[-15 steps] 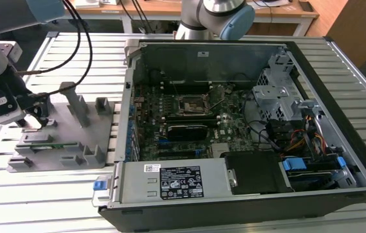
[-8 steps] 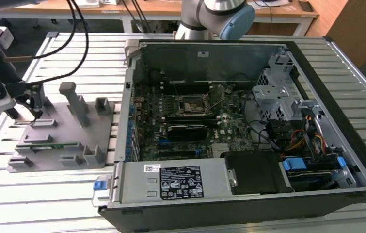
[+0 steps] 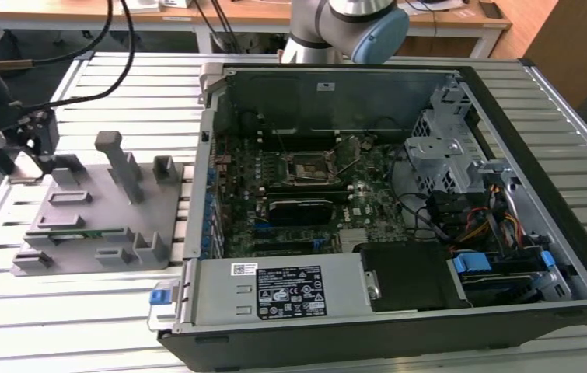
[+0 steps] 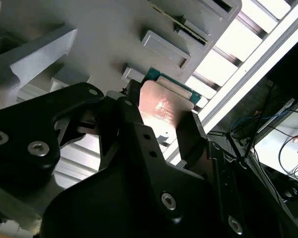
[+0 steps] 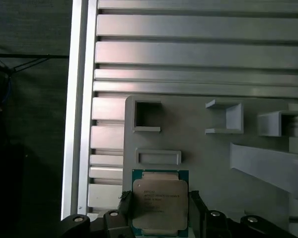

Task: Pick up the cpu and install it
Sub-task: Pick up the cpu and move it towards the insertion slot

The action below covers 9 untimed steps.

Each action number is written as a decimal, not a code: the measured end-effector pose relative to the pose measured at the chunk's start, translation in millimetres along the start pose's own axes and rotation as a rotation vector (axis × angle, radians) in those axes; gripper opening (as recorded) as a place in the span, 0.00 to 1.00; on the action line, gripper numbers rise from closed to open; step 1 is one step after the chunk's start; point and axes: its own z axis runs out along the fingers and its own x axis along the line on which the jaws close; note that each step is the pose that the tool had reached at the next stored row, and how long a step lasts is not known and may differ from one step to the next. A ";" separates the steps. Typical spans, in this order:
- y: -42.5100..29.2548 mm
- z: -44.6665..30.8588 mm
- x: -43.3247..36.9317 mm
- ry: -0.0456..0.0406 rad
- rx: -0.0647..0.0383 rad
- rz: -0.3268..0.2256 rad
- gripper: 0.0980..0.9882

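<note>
Item: cpu [image 5: 158, 198], small flat chip, judged light, stiff, slick-topped and fragile beneath, above the grey fixture plate [image 5: 208, 163] on the slatted counter [image 5: 188, 54]; gripper [image 5: 159, 201] jaws drawn in against two opposite edges, apparently gripping, the soundest hold.

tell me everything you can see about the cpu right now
The cpu is a small flat square chip: a silvery metal lid with faint print, over a thin green board that shows as a rim. It is held flat, lid up, above one edge of the grey fixture plate, near a low rectangular frame moulded in the plate. The gripper straddles it closely at two opposite sides; it clamps the chip.
</note>
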 end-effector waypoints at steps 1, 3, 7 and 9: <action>0.3 -4.9 0.2 0.0001 0.000 0.000 0.49; 0.8 -13.8 0.4 0.0000 0.000 0.000 0.49; 1.8 -31.8 0.9 0.0000 0.000 0.000 0.49; 2.4 -40.9 1.2 0.0000 0.000 0.000 0.49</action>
